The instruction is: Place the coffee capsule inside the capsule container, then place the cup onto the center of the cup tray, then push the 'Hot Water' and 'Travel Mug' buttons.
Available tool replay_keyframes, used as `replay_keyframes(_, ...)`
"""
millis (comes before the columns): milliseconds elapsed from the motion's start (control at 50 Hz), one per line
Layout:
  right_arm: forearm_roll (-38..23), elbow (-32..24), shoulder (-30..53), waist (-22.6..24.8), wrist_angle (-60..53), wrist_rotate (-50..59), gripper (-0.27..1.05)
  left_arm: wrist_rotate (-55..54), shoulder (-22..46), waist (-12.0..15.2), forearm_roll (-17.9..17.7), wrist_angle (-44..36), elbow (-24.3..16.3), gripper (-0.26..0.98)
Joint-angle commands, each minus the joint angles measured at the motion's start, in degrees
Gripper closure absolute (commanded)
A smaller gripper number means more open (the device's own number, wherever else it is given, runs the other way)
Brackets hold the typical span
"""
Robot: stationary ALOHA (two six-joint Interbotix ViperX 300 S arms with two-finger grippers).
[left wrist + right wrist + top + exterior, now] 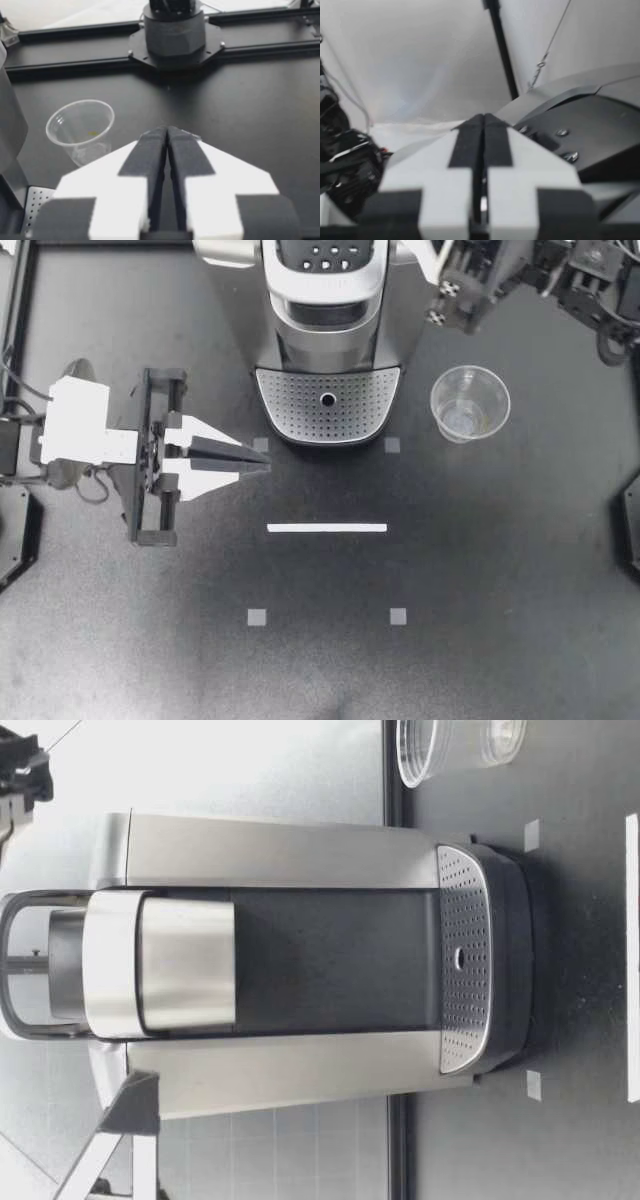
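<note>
Clear plastic cup (469,403) stands upright on the dark matte table (500,590) beside the coffee machine (328,300), off its perforated tray (300,400). I see no capsule, so I judge the cup step is next. My right gripper (418,260), pressed shut near the machine's top, must open and come down to the cup. My left gripper (265,462) is pressed shut too. Behind is a pale wall (250,760).

One coffee machine (328,330) at upper centre, one clear cup (469,403) at upper right, one white strip (326,528) mid-frame, four grey squares (257,617) on the worktop (500,590).
</note>
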Motion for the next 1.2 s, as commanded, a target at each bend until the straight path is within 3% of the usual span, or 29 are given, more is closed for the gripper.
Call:
replay_keyframes(0, 0.18, 0.26, -1.49, 0.88, -0.7, 0.53, 0.68, -0.09, -0.97, -0.18, -0.09, -0.62, -0.62, 0.6)
replay_keyframes(500, 0.18, 5.98, -1.32, 2.81, -3.78, 4.04, 0.68, -0.18, -0.79, -0.18, 0.0, -0.62, -0.79, 0.6)
replay_keyframes(860, 0.18, 6.42, -1.05, 3.87, -3.78, 4.31, 0.68, -0.18, -0.88, -0.18, -0.09, -0.62, -0.62, 0.6)
replay_keyframes(1040, 0.7, 8.44, -5.71, 3.96, -2.2, 5.27, 0.68, -0.35, -0.97, -0.18, -0.09, -0.62, -0.62, 0.6)
replay_keyframes(1180, 3.52, 15.03, -13.45, 3.96, 7.12, 8.53, 0.68, -2.2, -0.97, -0.18, -0.18, -0.18, -0.44, 0.6)
